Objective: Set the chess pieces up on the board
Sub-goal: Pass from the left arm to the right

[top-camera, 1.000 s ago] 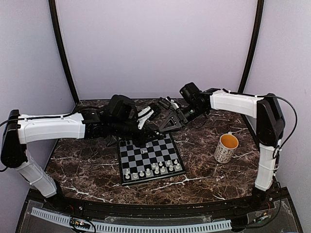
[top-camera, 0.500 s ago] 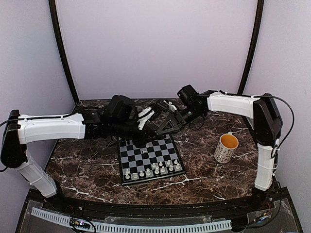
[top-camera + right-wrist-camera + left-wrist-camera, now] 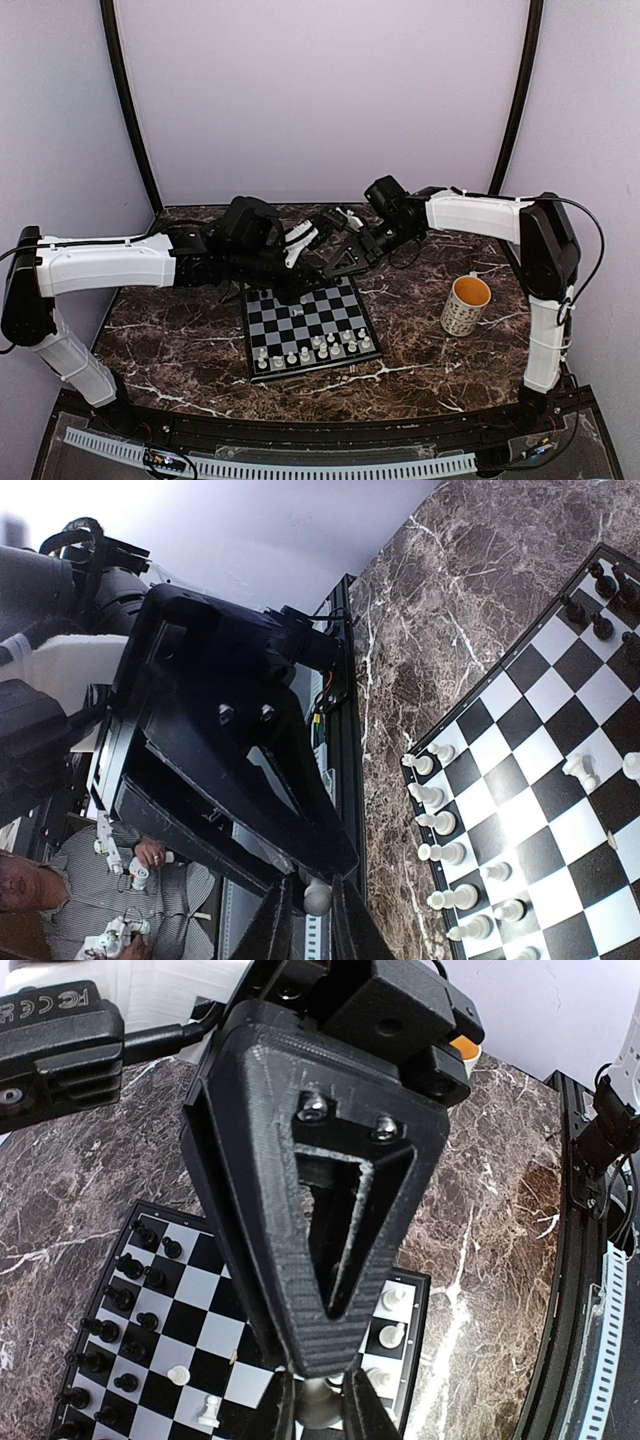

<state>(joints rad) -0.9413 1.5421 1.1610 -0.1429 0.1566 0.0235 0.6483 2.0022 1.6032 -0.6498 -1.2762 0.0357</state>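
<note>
The board lies mid-table, with white chess pieces in its near rows. Black pieces stand along its far side, hidden under the arms in the top view. My left gripper and right gripper meet tip to tip above the board's far edge. In the left wrist view my left gripper is shut on a white piece. In the right wrist view my right gripper is closed round a white piece too. It looks like the same piece.
A white mug with an orange inside stands to the right of the board. Dark marble table surrounds the board. Purple walls close the back and both sides.
My right gripper has closed its fingers. The left arm has barely moved.
</note>
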